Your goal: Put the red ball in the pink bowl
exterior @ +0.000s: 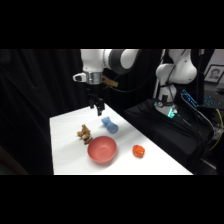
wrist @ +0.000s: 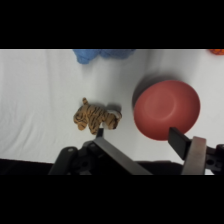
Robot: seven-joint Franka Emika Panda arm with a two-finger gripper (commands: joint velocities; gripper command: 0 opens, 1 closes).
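Plush figure (exterior: 84,133) left of bowl (exterior: 102,149); ball (exterior: 138,150) right; cylinder (exterior: 109,125) behind

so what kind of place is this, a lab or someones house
Most likely a robotics lab or test cell: black curtains hang behind the white table, cabled equipment sits beside the arm's base, and only small props, like the pink bowl and red ball, are laid out.

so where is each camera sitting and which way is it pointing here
Side view: stands beside the table, looking across and down; shows the arm, its base at upper right, and the gripper hanging above the table's far end.
Wrist view: rides on the wrist, looking down past the open gripper, whose black linkage rises from the bottom edge.
Shared: the pink bowl, plush tiger, blue toy. The red ball shows whole only from the side.
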